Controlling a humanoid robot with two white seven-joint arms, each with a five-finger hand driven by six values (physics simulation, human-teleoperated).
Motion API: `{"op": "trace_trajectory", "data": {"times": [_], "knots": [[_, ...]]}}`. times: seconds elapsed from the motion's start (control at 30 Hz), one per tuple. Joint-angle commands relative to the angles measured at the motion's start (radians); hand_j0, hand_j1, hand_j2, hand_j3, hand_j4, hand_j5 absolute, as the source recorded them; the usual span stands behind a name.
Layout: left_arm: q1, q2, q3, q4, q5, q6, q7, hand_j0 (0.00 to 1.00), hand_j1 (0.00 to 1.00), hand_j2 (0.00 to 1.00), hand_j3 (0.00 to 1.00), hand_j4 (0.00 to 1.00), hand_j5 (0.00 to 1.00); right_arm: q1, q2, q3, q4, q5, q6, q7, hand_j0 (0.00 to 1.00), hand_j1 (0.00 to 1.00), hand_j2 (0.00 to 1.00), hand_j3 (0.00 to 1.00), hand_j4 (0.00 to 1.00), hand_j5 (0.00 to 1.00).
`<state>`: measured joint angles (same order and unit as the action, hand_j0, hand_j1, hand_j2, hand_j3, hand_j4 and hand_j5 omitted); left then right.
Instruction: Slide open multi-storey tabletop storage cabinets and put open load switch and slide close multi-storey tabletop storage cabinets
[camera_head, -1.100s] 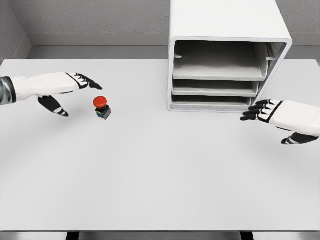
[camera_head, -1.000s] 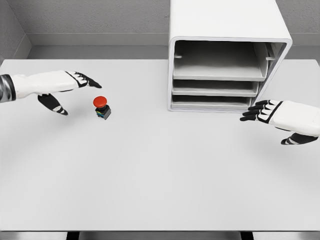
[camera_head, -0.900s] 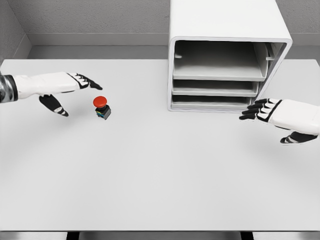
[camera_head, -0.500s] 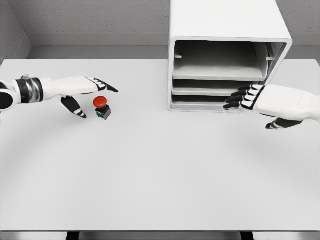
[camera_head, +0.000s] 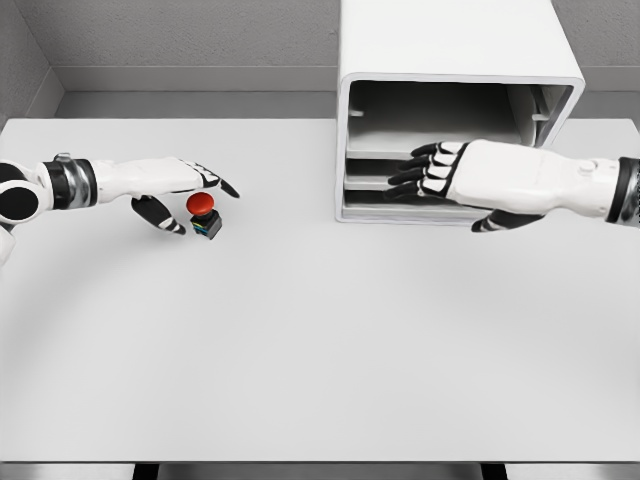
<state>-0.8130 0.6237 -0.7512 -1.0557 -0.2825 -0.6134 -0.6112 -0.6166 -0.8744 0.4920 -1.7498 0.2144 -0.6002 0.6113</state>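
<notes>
The white tabletop (camera_head: 300, 350) is bare across its whole near half, so nothing stands between the two arms and their targets further back.

At mid-depth on the left stands the load switch (camera_head: 205, 215), a small dark block with a red mushroom button on top, upright on the tabletop and well apart from the cabinet. The left robot hand (camera_head: 185, 190) reaches in over it from the left: its fingers are spread, extended above the red cap, with the thumb dropped low beside the body. That shape looks like the start of a pinch from above and behind, fingers and thumb on opposite sides, but nothing is clamped yet and the switch stands on its own base.

To the right and a little further back, the right robot hand (camera_head: 450, 172) is at the open front of the storage cabinet (camera_head: 450, 60). Its fingers are apart and slightly curved, holding nothing, their tips against or just before the front edge of the middle tray (camera_head: 372, 184); I cannot tell whether they touch. The placement suits hooking a tray lip to draw it out, which by my reading is the step in hand.

The cabinet stands at the far edge, its trays seemingly all pushed in.
</notes>
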Motion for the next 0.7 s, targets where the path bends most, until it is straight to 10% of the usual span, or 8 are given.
{"op": "trace_trajectory", "data": {"times": [0.0, 0.3, 0.67], "knots": [[0.0, 0.001, -0.002, -0.007, 0.006, 0.003, 0.0, 0.8, 0.8, 0.8, 0.8, 0.8, 0.8, -0.005, 0.02, 0.031, 0.009, -0.004, 0.062, 0.0, 1.0, 1.0, 1.0, 1.0, 1.0, 1.0], [0.003, 0.004, -0.008, -0.035, 0.006, 0.003, 0.0, 0.79, 0.79, 0.79, 0.79, 0.79, 0.79, -0.086, 0.107, 0.076, 0.19, 0.005, 0.141, 0.0, 1.0, 1.0, 1.0, 1.0, 1.0, 1.0], [0.008, 0.004, -0.019, -0.052, 0.008, 0.003, 0.0, 0.48, 0.48, 0.48, 0.48, 0.48, 0.48, -0.11, 0.126, 0.077, 0.305, 0.083, 0.14, 0.0, 1.0, 1.0, 1.0, 1.0, 1.0, 1.0]]}}
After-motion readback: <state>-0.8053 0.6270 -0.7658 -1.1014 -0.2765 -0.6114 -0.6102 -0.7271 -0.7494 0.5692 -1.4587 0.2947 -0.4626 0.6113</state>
